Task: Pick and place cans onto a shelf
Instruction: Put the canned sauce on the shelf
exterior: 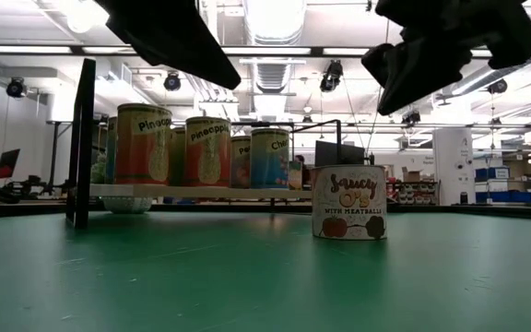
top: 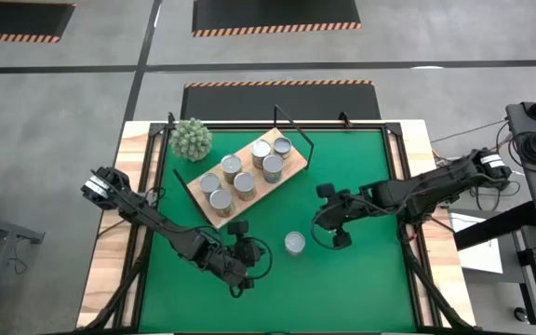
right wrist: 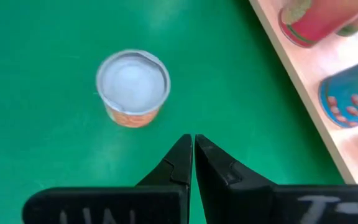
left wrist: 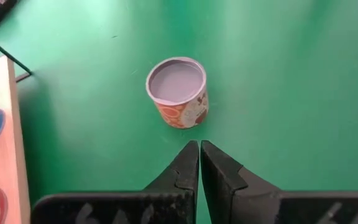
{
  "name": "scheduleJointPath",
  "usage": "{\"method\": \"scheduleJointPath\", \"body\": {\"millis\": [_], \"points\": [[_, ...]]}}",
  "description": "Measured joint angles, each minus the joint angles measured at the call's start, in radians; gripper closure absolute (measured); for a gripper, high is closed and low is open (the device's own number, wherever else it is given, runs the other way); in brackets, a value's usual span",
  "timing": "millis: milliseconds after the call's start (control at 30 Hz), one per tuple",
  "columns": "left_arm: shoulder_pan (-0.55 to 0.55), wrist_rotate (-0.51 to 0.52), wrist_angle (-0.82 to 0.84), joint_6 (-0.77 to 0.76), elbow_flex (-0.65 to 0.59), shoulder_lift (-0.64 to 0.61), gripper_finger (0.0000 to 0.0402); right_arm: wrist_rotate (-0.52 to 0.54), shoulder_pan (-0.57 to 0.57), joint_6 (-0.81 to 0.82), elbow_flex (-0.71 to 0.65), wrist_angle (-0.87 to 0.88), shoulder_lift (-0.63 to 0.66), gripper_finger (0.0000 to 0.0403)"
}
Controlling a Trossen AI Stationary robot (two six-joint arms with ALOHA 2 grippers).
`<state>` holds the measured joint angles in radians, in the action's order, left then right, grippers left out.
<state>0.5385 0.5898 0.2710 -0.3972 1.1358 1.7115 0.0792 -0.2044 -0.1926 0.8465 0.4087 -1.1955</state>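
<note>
- Green mat [top: 361, 279] covers the table under both arms.
- Shelf [top: 205, 210]: wooden board lying diagonally, beyond both grippers; seven cans [top: 244, 172] stand on it.
- Plant [top: 192, 139] behind the shelf's left end.
- Left gripper [top: 249, 256]: fingers clenched, empty, just beside the loose can.
- Right gripper [top: 328, 228]: fingers clenched, empty, near that can's other side.
- Loose can [top: 294, 244]: upright on the mat between the grippers, touching neither.

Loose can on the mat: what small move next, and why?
Probably open the right gripper and ease it toward the loose can. That can stands upright on the green mat, off the shelf; both arms hover near it with fingers shut, left gripper too.
</note>
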Motion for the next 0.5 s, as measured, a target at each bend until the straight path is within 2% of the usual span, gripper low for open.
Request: {"method": "scheduleJointPath", "body": {"millis": [67, 167, 267, 367, 500], "points": [[0.0, 0.004, 0.0, 0.011, 0.0, 0.0, 0.0402, -0.009, -0.003, 0.027, -0.003, -0.025, -0.009, 0.0394], [0.0, 0.005, -0.001, 0.021, 0.0, 0.0, 0.0402, -0.007, -0.001, 0.149, -0.003, -0.07, -0.034, 0.0392], [-0.001, 0.005, -0.001, 0.022, -0.001, 0.0, 0.0402, 0.001, -0.001, 0.216, -0.003, -0.099, -0.07, 0.0373], [-0.001, 0.006, -0.001, 0.022, -0.001, 0.0, 0.0402, 0.001, -0.001, 0.222, -0.003, -0.091, -0.103, 0.0335], [-0.001, 0.006, -0.002, 0.016, -0.003, -0.001, 0.0402, 0.001, -0.006, 0.232, -0.003, -0.08, -0.143, 0.0263]]}}
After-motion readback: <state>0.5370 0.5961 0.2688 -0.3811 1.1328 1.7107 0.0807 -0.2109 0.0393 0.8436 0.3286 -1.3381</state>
